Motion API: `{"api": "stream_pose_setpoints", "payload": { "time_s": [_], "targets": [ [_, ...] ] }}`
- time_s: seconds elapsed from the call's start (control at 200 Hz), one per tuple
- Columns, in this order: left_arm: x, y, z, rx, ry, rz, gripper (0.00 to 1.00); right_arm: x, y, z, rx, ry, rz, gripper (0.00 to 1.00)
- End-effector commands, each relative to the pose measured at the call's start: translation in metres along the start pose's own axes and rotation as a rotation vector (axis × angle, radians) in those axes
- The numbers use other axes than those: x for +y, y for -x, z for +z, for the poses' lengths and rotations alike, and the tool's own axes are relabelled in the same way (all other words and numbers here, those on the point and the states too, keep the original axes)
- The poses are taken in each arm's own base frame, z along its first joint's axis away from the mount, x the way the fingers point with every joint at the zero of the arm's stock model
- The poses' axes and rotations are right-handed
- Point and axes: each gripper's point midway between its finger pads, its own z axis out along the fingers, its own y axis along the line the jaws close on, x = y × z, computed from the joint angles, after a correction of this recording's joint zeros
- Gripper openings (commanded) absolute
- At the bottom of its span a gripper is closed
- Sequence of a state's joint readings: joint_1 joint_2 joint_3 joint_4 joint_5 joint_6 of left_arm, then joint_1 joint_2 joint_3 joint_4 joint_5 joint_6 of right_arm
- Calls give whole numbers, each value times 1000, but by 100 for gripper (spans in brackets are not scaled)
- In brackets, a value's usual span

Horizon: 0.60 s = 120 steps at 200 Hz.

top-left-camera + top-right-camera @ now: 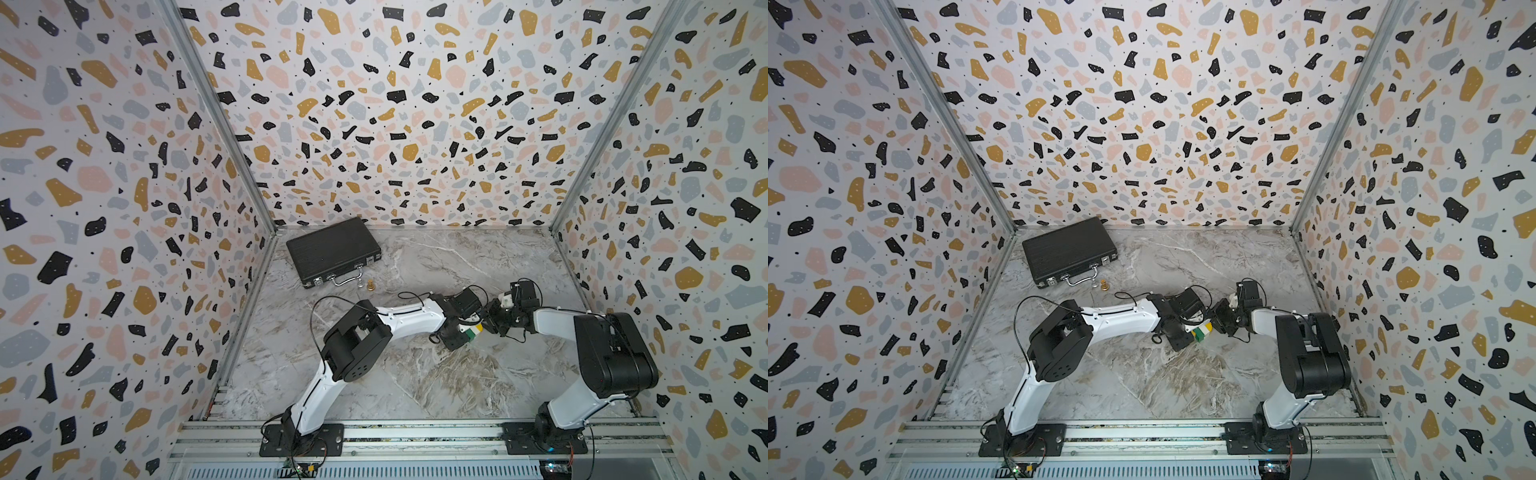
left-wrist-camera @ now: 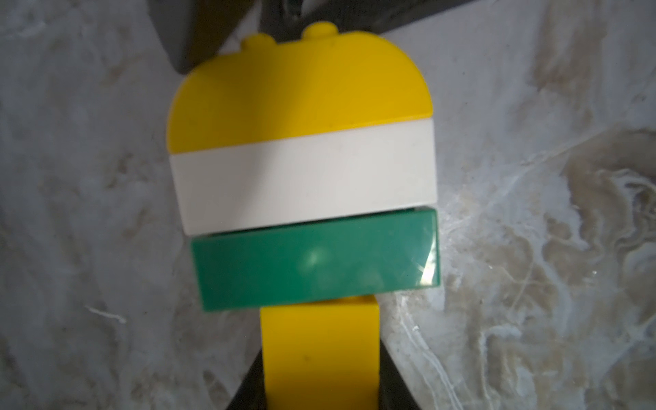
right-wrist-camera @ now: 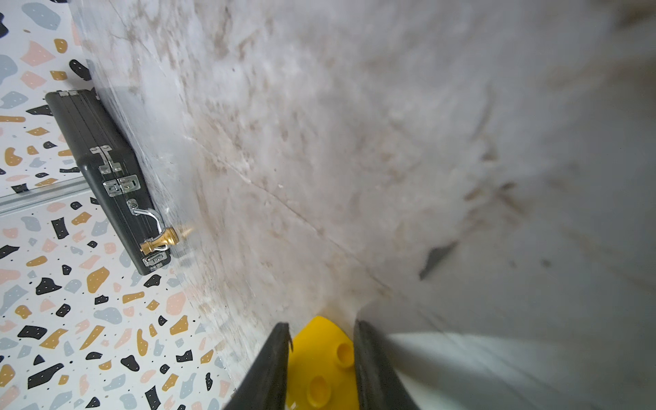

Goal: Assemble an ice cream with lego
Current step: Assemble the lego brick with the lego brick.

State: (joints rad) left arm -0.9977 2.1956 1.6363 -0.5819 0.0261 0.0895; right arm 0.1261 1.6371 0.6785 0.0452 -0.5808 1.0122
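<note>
The ice cream (image 2: 305,177) is a stack of lego: a rounded yellow end, then white, green and a narrow yellow brick. The white brick sits slightly askew on the green one, with a thin gap along part of the seam. My left gripper (image 2: 321,372) is shut on the narrow yellow brick and holds the stack just above the marble floor. In both top views the stack (image 1: 471,330) (image 1: 1202,332) hangs between the two arms. My right gripper (image 3: 321,340) meets it from the opposite side, its fingers on either side of the studded rounded yellow end (image 3: 319,362).
A shut black case (image 1: 332,249) lies at the back left corner. A small gold figurine (image 1: 369,285) stands just in front of its handle. Patterned walls close in the left, back and right sides. Both arm bases sit on the front rail (image 1: 415,432).
</note>
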Motion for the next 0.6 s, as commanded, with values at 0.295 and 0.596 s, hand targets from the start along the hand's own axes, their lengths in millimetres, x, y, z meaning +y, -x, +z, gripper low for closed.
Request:
{"api": "stream_pose_setpoints", "payload": {
  "time_s": [0.295,0.596],
  "targets": [
    [32,-21,56,76,73,-222,12,-57,-86,16,204,-152,164,35],
    [35,-24,63,84,82,-147,15,-54,-99,25,244,-129,158,35]
  ]
}}
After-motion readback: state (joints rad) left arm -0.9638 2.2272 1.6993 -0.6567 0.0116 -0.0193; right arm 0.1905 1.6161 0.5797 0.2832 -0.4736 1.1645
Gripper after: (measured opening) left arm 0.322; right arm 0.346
